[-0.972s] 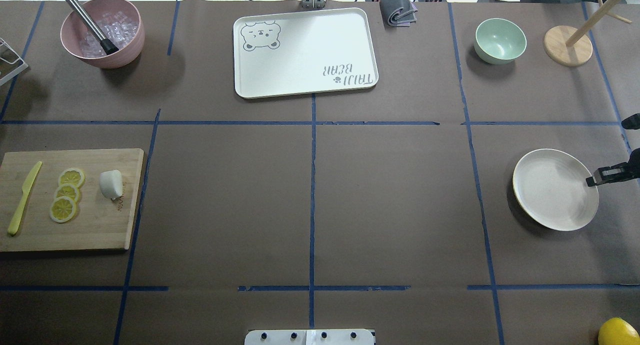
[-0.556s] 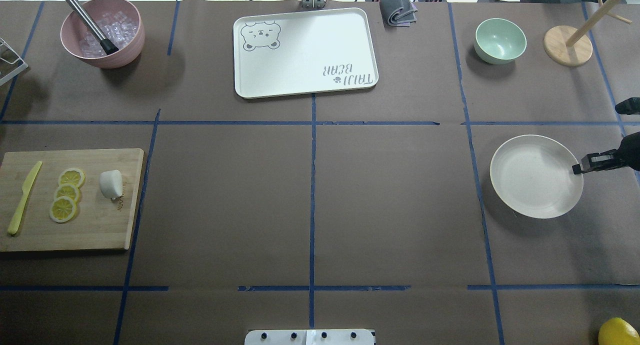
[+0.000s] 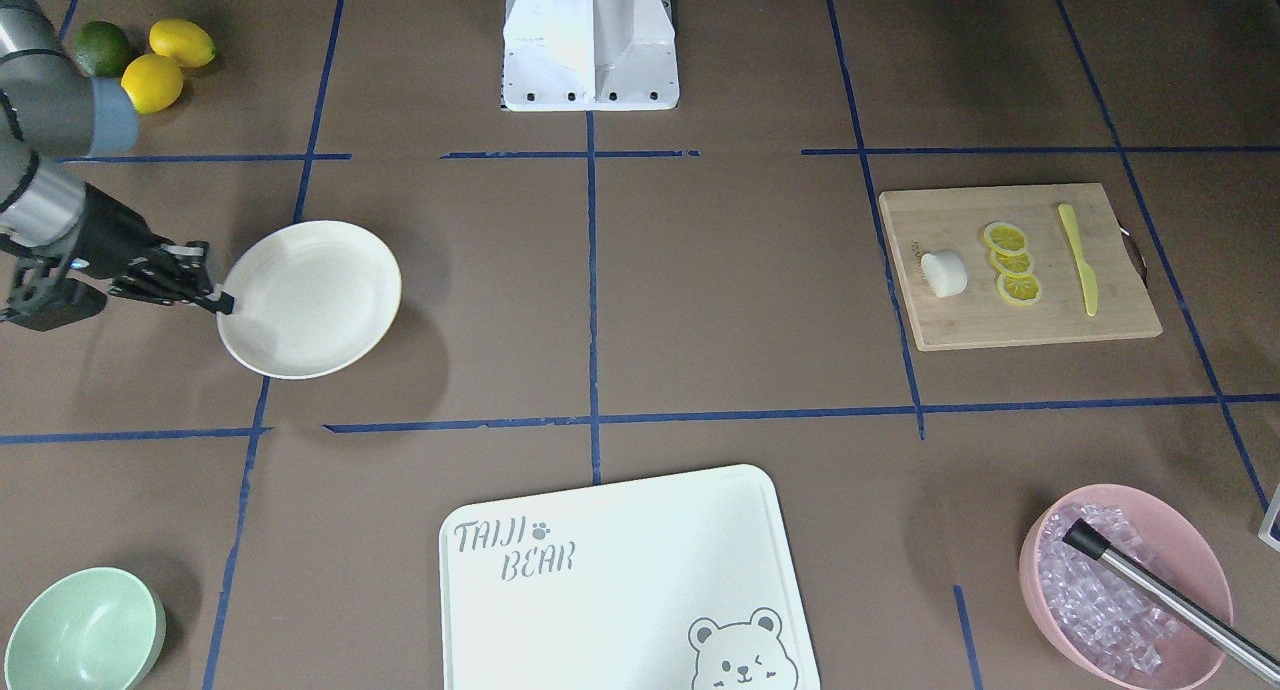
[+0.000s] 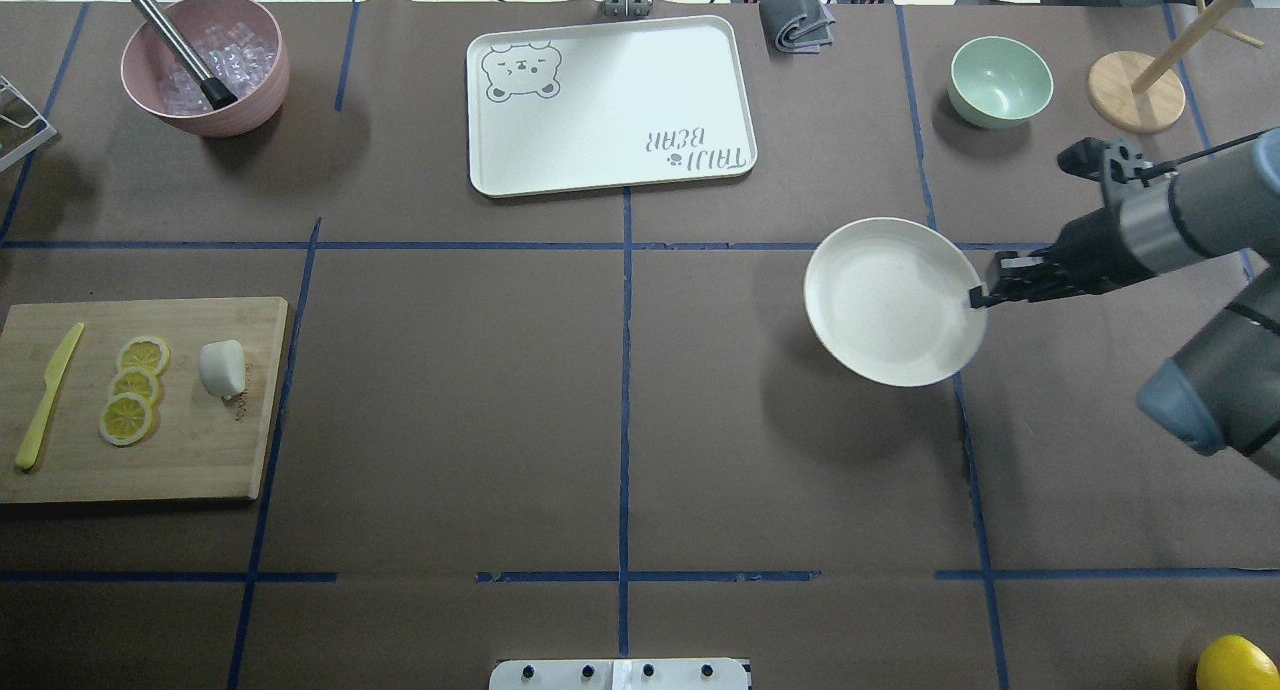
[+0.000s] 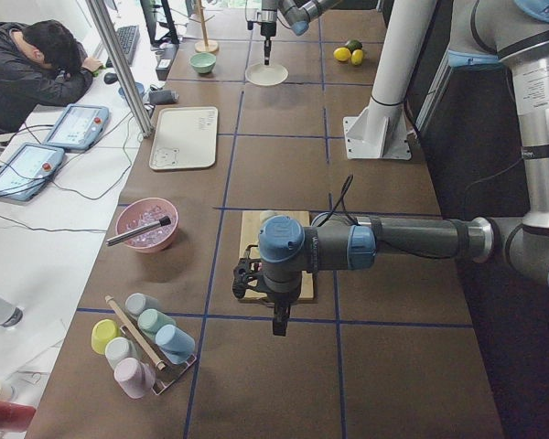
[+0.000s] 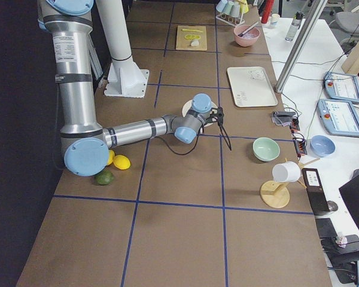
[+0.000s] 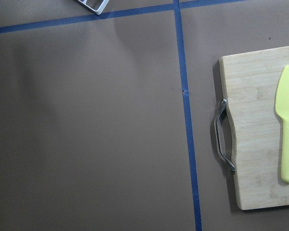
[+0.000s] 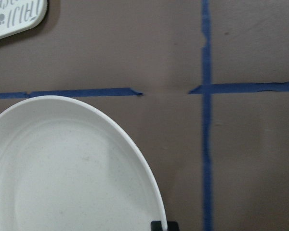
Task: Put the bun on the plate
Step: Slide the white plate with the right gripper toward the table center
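The bun [image 4: 221,368] is a small white lump lying on the wooden cutting board [image 4: 200,450] at the left, next to the lemon slices [image 4: 130,390]; the front view shows the bun [image 3: 943,273] too. My right gripper [image 4: 977,297] is shut on the right rim of the cream-white plate [image 4: 885,305] and holds it above the table, right of centre, over its own shadow. In the right wrist view the plate [image 8: 62,168] fills the lower left. My left gripper [image 5: 274,315] hangs near the board's outer end, seen only in the left side view, so I cannot tell its state.
A bear-printed tray [image 4: 610,110] lies at the back centre. A mint-green bowl [image 4: 1000,80] and a wooden stand [image 4: 1135,92] are back right, a pink bowl of ice [image 4: 205,65] back left. A yellow knife [image 4: 45,398] lies on the board. A lemon [image 4: 1235,665] sits front right.
My right gripper has carried the plate leftward and toward the table's far side, from the right edge to near the middle-right grid line. The bun and board have not moved.
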